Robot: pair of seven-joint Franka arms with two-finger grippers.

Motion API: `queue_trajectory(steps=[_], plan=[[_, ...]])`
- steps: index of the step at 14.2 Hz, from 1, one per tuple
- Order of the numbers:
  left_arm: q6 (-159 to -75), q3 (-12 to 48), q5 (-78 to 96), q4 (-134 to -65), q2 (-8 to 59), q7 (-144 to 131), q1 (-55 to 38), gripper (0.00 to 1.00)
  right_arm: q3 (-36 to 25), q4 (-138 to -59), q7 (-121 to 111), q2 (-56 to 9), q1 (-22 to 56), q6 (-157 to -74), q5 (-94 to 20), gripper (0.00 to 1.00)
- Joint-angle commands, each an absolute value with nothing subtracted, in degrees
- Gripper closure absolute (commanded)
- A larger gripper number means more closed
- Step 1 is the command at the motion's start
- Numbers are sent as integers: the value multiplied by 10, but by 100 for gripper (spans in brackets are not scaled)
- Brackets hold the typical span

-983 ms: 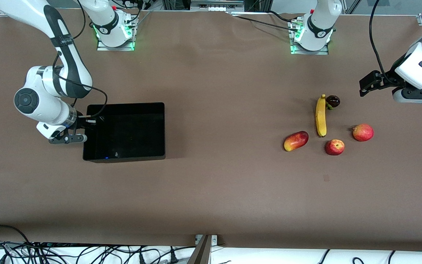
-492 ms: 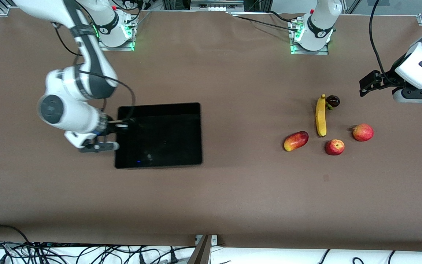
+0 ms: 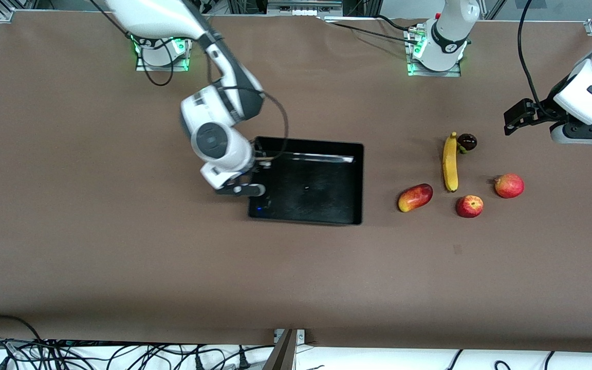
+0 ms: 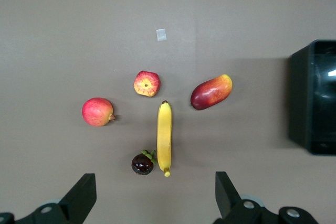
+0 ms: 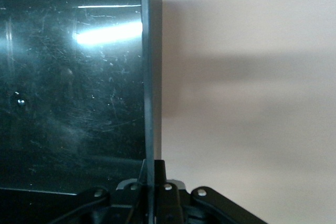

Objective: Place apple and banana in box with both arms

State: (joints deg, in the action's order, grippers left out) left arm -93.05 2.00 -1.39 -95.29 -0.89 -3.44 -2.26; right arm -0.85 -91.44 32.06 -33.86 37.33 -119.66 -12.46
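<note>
Right pincer [image 3: 259,163]: I see it clamped on the box [image 3: 327,216] wall, frame centre.
Left pincer [image 4: 155,195]: apart, over the surface's upper-right.
Banana [image 3: 449,162]: long axis top-to-bottom, nearest my left arm.
Apple [image 3: 469,206]: just below it.

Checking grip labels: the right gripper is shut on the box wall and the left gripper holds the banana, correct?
Not quite. The left gripper is open and holds nothing; the banana lies on the table, as the left wrist view shows. The right gripper is indeed shut on the box wall.
</note>
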Motion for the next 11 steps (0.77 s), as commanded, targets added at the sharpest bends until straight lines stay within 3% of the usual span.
queue_trajectory(steps=[1, 4, 7, 11], plan=[[-912, 20, -6, -945, 0, -38, -24, 0, -16, -882, 330, -369, 407, -1238, -141, 100], [-886, 17, -8, -948, 23, -26, -14, 0, -16, -882, 349, -389, 440, -1266, -135, 100], [-898, 13, -25, -954, 92, -22, 3, 0, -18, -882, 357, -402, 462, -1292, -126, 100], [-1015, 13, -29, -981, 171, -4, 6, 0, -18, -882, 358, -410, 468, -1296, -109, 100]])
